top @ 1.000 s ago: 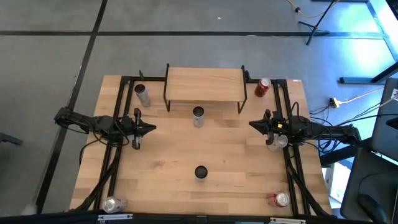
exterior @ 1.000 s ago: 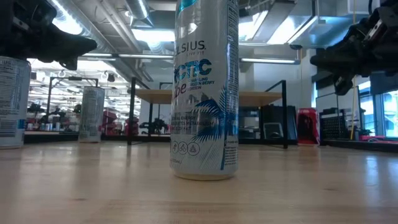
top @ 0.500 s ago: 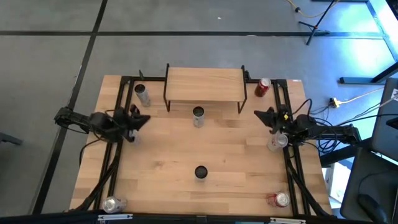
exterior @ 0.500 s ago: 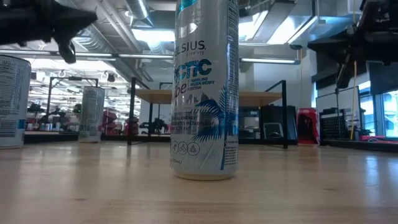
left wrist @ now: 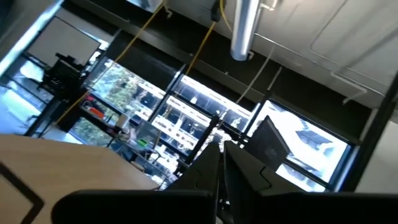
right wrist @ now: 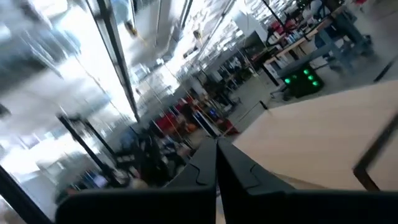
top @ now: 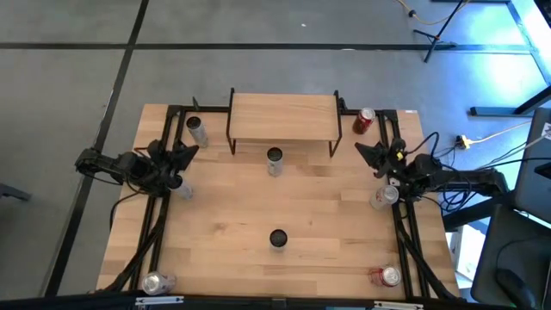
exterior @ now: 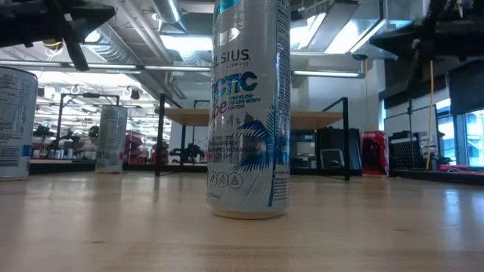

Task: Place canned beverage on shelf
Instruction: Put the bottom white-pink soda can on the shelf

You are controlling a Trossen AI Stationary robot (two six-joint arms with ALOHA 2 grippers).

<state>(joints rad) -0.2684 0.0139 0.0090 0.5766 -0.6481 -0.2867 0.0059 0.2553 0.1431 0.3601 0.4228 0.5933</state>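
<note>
Both arms have swung away from the centre of the worktop (top: 224, 215) since the earlier frames, and their grippers now point toward its far edge. Left gripper (top: 191, 148): jaws closed on nothing, raised near the left edge, just short of a silver can (top: 197, 131) that stands by the far left corner. Right gripper (top: 360, 147): jaws closed on nothing, near the right edge, between a red can (top: 364, 120) at the far right corner and a clear-looking can (top: 383, 196) beside the right-hand frame rail.

Shelf (top: 284, 116): light wood top on thin black legs, set at the middle of the far edge; its top carries nothing. One open-topped can (top: 275, 160) stands on the worktop directly in front of the shelf, between the two grippers and apart from both. A second can (top: 278, 238) stands on the centre line closer to the near edge; in the low view this is the tall white and blue can (exterior: 250, 113) that fills the foreground and hides the middle of the shelf (exterior: 325, 119) behind it.

Further cans: a silver one (top: 157, 282) standing at the near left corner, and a red one (top: 386, 275) at the near right corner. Black frame rails (top: 164, 207) run along both side edges under the arms. Both wrist views look up into the room past closed fingers.
</note>
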